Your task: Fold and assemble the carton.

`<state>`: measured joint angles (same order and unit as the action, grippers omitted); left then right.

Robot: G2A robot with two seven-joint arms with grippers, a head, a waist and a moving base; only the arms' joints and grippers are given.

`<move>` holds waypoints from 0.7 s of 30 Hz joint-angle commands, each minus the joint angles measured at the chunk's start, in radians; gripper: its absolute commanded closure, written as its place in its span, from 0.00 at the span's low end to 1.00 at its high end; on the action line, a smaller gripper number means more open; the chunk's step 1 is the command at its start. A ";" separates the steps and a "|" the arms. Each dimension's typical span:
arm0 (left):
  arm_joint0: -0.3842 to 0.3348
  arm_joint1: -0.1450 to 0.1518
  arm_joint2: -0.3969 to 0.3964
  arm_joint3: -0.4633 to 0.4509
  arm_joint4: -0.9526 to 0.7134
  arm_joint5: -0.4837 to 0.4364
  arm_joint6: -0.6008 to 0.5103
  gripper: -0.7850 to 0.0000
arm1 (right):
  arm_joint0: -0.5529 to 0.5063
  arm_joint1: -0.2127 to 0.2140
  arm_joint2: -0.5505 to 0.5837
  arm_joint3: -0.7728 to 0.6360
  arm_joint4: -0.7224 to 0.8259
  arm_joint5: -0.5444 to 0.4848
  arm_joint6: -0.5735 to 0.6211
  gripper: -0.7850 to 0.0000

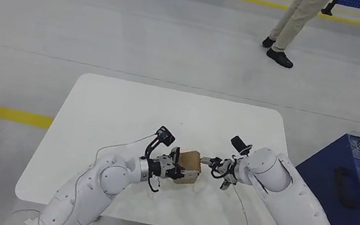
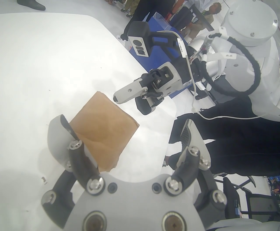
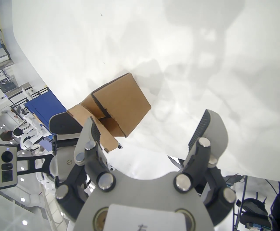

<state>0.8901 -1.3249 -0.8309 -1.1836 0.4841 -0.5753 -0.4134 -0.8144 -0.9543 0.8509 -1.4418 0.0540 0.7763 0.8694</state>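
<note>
The carton [image 1: 190, 165] sits toward the near edge of the tabletop [image 1: 129, 119], between my left tool [image 2: 124, 123] and right tool [image 3: 148, 118], both spread wide and pinching nothing. I'd brace its left side while the right tucks the loose end flaps [image 3: 98, 109] squarely. Its other end is hidden from me.

The white left arm [image 1: 101, 182] and white right arm [image 1: 287, 197] bend inward over the near edge of the white rounded worktop [image 1: 95, 113], forearms angled toward each other. The grey two-fingered left gripper [image 1: 176, 169] and grey two-fingered right gripper [image 1: 212, 166] face tip to tip, just apart. Both have their fingers spread wide.
</note>
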 commanded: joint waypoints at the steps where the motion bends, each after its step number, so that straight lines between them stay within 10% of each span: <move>1: 0.001 -0.001 -0.001 0.000 0.003 0.001 0.001 0.00 | -0.001 -0.001 0.000 -0.003 0.005 -0.013 0.001 0.00; 21: 0.003 -0.012 0.002 0.007 0.001 0.001 -0.004 0.00 | -0.004 -0.016 -0.015 -0.001 -0.006 -0.032 -0.013 0.00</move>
<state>0.8930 -1.3366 -0.8283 -1.1780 0.4863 -0.5742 -0.4169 -0.8176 -0.9707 0.8345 -1.4388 0.0515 0.7434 0.8568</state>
